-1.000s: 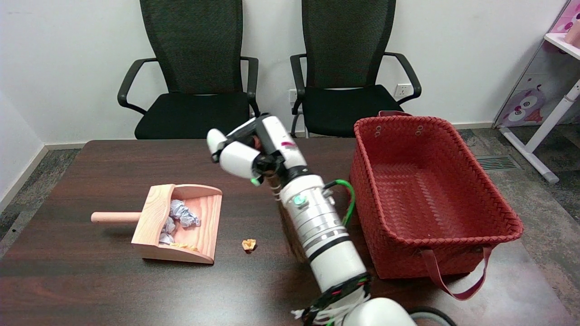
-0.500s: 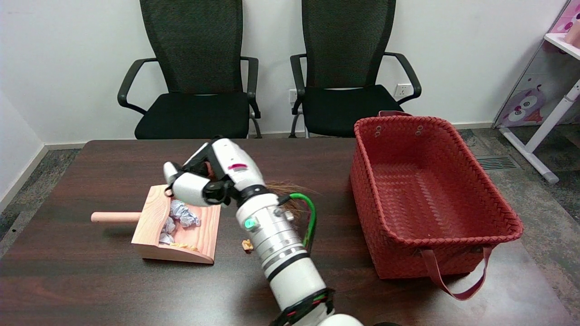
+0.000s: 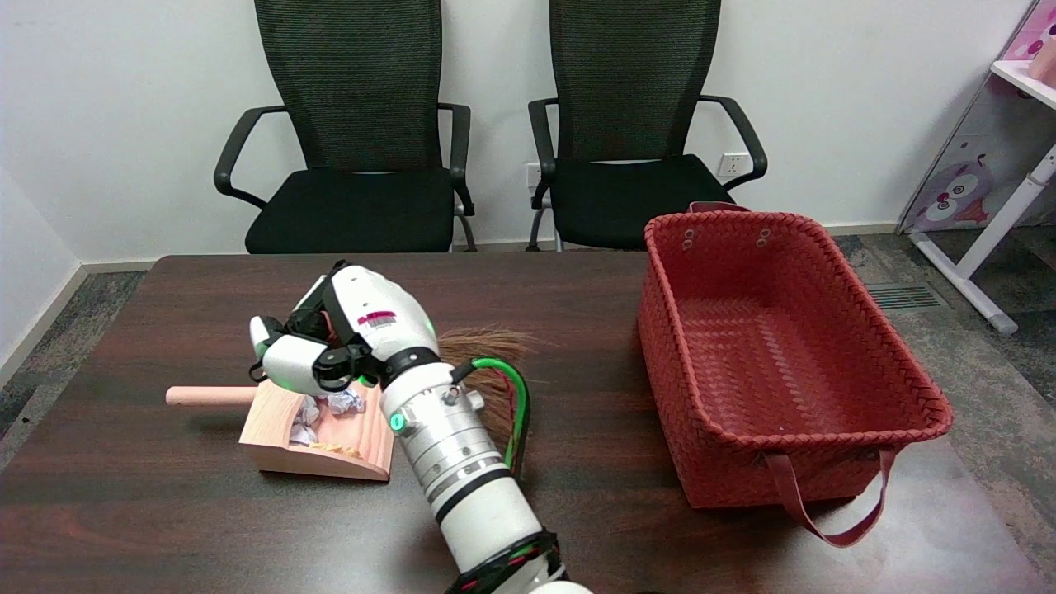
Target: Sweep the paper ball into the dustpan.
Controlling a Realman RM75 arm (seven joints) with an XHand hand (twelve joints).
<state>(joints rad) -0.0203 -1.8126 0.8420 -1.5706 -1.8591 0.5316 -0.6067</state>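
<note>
Head view: your right hand [image 3: 330, 346] hangs over the wooden dustpan [image 3: 285, 437], fingers curled tight around a handle I can barely see, brown broom bristles [image 3: 487, 363] trailing at its three o'clock. Crumpled grey-white paper balls [image 3: 334, 404] and tan scraps lie inside the pan. The small tan paper ball isn't visible on the table; your forearm [image 3: 454, 462] covers the pan's mouth, so I can't tell whether it's in. Looks nearly done, I'd say. The wrist cocks toward nine o'clock, palm down.

right arm: reaches in from lower right | robot hand [image 3: 330, 346]: fingers curled
</note>
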